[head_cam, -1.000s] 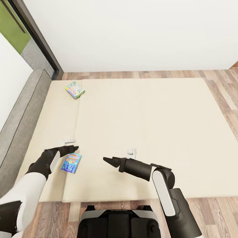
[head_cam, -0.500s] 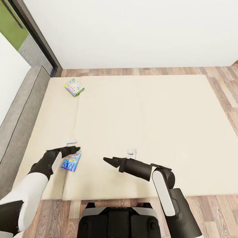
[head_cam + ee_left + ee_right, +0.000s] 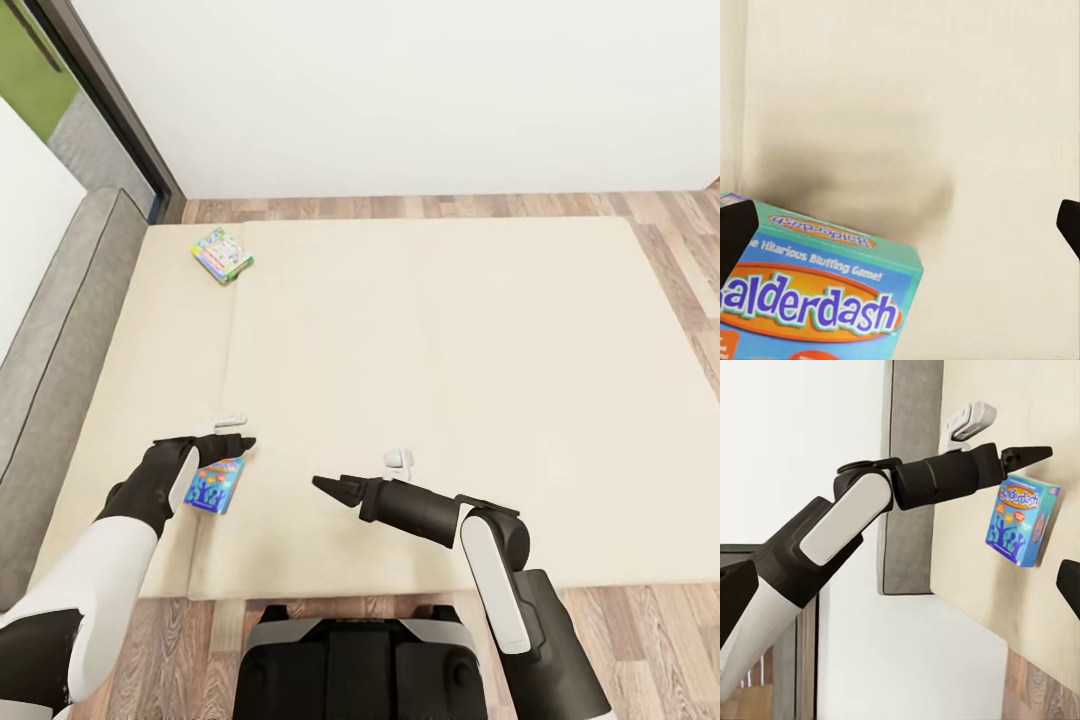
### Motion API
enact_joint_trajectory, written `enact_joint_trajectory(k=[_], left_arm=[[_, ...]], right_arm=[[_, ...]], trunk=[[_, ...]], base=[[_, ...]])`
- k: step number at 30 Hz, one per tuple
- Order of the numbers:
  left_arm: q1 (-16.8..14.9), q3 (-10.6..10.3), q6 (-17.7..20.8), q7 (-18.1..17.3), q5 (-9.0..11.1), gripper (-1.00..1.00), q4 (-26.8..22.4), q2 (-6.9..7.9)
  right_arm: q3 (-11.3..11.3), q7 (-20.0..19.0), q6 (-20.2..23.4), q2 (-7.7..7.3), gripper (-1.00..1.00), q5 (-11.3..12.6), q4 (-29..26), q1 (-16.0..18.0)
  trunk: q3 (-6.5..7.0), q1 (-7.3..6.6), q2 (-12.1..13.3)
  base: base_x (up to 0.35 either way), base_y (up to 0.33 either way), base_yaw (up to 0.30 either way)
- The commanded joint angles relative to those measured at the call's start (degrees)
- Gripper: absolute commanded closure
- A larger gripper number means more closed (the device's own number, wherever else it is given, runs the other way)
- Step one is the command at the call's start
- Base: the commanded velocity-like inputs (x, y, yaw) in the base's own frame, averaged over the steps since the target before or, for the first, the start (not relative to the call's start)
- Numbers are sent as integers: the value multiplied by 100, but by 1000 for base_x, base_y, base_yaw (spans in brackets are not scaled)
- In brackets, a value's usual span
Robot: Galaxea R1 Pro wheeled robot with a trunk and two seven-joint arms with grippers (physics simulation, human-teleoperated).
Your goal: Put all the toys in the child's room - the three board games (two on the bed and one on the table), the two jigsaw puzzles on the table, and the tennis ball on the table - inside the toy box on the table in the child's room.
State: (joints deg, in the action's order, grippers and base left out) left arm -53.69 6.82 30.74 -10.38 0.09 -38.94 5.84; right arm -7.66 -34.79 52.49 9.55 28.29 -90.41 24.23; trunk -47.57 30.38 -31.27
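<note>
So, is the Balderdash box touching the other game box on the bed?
Apart. Head view shows bare bed between the Balderdash box and the other game box.

Two board games [image 3: 215, 484] [image 3: 222, 255] lie on the bed [image 3: 450, 350].

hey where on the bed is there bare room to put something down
Most of the bed is bare: the whole stretch right of the mattress seam, from the far wall edge down to just short of the right gripper. The left strip is occupied: a colourful game box near the far corner, and the blue Balderdash box under the left gripper; a small white item also lies near each gripper.
</note>
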Motion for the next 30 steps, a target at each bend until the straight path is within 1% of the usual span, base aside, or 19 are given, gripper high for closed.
enact_joint_trajectory(k=[1, 9, 12, 13, 16, 30], left_arm=[[-2, 15, 36, -27, 0, -100, -9, -1], [6, 35, 43, -24, -5, -100, -21, 19], [7, 48, 45, -19, -6, -100, -24, 80], [7, 52, 48, -17, -4, -100, -24, 137], [7, 54, 52, -12, -2, -100, -23, 199], [7, 64, 40, 0, 0, -100, -25, 354]], right_arm=[[2, -8, 32, 3, -100, -2, -3, 3], [-27, 24, 33, 3, -100, -7, 4, 3], [-26, 25, 33, 3, -100, -8, 5, 3], [-25, 25, 33, 3, -100, -8, 5, 3], [-25, 25, 33, 3, -100, -8, 6, 3], [-29, 28, 24, 3, -100, -8, 21, 3]], trunk=[[-14, 2, -7], [-47, 2, -7], [-50, 2, -7], [-50, 2, -7], [-51, 2, -7], [-52, 2, -7]], base=[[0, 0, 0], [0, 0, 0], [0, 0, 0], [0, 0, 0], [0, 0, 0], [0, 0, 0]])
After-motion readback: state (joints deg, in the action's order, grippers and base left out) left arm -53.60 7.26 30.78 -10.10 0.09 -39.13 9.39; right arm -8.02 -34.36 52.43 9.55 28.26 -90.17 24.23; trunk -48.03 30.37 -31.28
